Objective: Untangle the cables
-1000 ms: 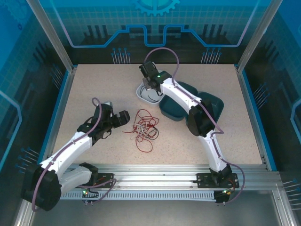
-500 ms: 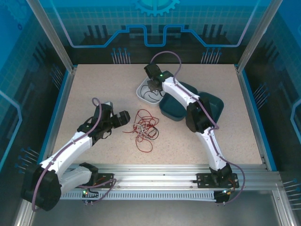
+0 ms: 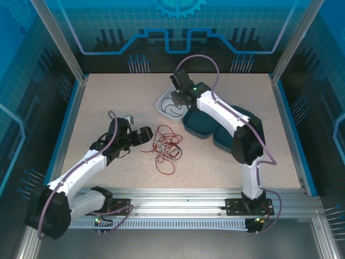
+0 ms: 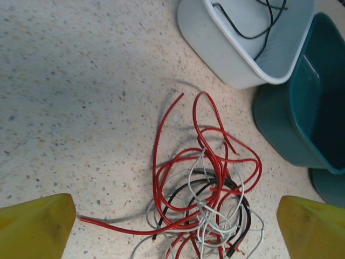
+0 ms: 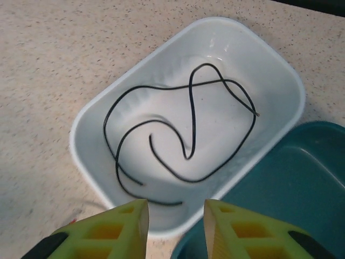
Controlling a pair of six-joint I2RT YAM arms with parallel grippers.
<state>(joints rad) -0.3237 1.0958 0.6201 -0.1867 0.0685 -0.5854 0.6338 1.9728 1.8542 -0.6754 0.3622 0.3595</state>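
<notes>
Limp, light cables tangled mid-table, at three o'clock of the wide-spread left gripper, probably best pinched at an outer red loop; the right gripper, narrowly parted and empty, hangs above the white bin at twelve.

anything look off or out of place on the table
Only the knot: red, white and black cables lie snarled in one heap on the table, beside the white bin. Two black cables already lie loose in that bin. Nothing looks spilled or broken.
</notes>
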